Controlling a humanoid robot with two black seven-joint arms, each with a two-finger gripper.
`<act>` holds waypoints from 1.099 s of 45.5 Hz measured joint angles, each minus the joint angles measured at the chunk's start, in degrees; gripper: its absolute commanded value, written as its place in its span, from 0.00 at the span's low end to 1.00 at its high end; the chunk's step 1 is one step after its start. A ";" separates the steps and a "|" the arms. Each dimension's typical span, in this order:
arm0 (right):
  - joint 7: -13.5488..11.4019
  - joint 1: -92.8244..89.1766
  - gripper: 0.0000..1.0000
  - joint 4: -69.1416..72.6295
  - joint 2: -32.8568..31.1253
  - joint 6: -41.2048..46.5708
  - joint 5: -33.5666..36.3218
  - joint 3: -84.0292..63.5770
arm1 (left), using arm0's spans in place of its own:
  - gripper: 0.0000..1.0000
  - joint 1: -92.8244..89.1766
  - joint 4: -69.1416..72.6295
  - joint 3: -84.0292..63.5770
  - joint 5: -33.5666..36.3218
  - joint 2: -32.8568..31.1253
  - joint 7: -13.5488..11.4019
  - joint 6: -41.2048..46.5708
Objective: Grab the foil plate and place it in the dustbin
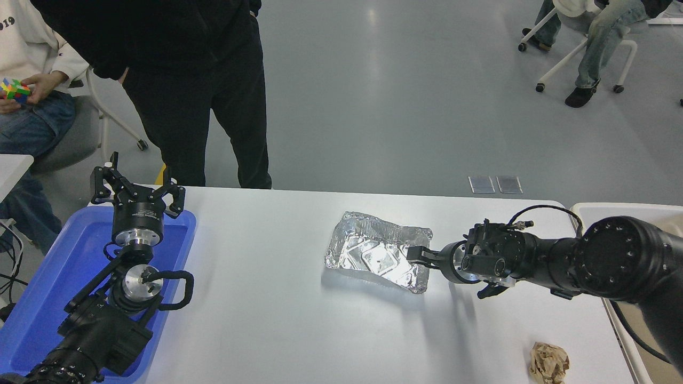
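Foil plate (pixel 373 256) lies near the middle of the white table (pixel 277 320), shiny and crumpled, its embossed base facing up and its rims bent and wrinkled. At its right rim sits the right gripper (pixel 419 255), reaching in from the right on a black arm held low over the tabletop. One black finger overlaps that rim, but whether the jaws are closed on the foil or merely resting against it cannot be told from this angle.

Off the table's right edge the cream-white rim of the dustbin (pixel 613 209) shows, mostly hidden behind the right arm, well apart from the plate. On the near right corner of the table rests a small crumpled brown paper ball (pixel 549 364).

At the near left the left gripper (pixel 137 188) is parked above a blue plastic tray (pixel 53 288), its fingers spread wide and holding nothing.

Beyond the far edge a person in black clothing (pixel 197 90) stands close to the table. A seated person at the far left holds a coloured puzzle cube (pixel 14 88), and another person sits on a wheeled chair (pixel 581 48) at the far right.
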 measured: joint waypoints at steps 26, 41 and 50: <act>1.55 -1.14 0.45 -0.09 0.00 -3.00 -0.90 0.03 | 0.99 0.00 0.00 0.00 0.00 0.00 0.00 0.00; 2.30 -1.34 0.16 0.04 0.00 -4.27 -1.39 -0.02 | 0.99 0.00 0.00 0.00 0.00 0.00 0.00 0.00; 2.43 -1.35 0.00 0.17 0.00 -4.46 -1.52 -0.10 | 0.99 0.00 0.00 0.00 0.00 0.00 0.00 0.00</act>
